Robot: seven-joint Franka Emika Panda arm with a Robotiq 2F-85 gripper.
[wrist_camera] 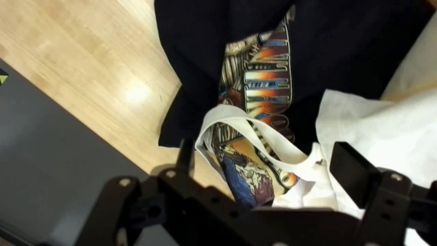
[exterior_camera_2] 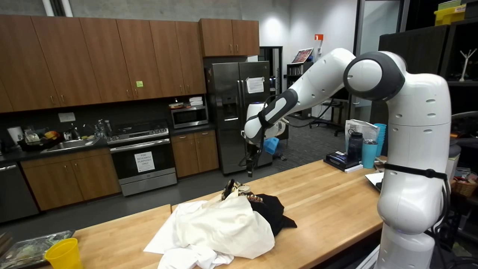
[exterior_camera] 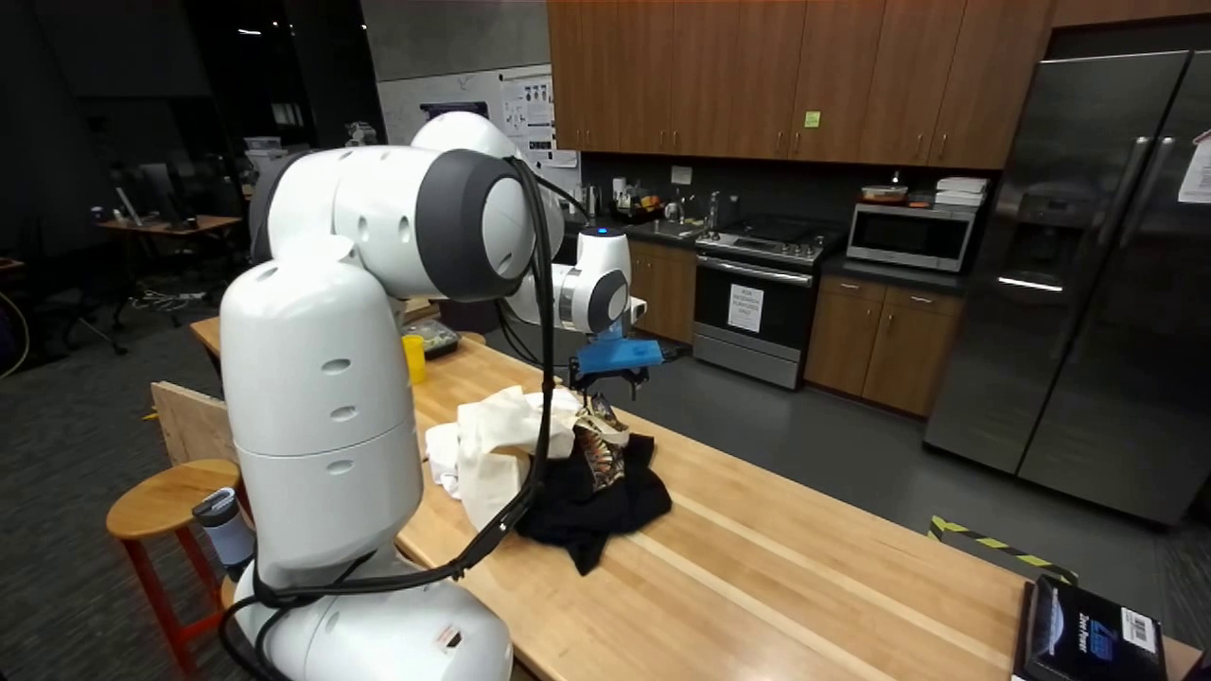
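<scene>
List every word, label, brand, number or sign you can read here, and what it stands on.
"FOR RESEARCH PURPOSES ONLY": paper on the oven door.
"Power": black box; the word before it, starting with "Z", is blurred.
Too small or blurred to read: white label on that box, paper on the fridge, wall posters, red wall sign, print on the black cloth, any writing on the green note.

Free gap over cloth heap (exterior_camera_2: 224, 224)
</scene>
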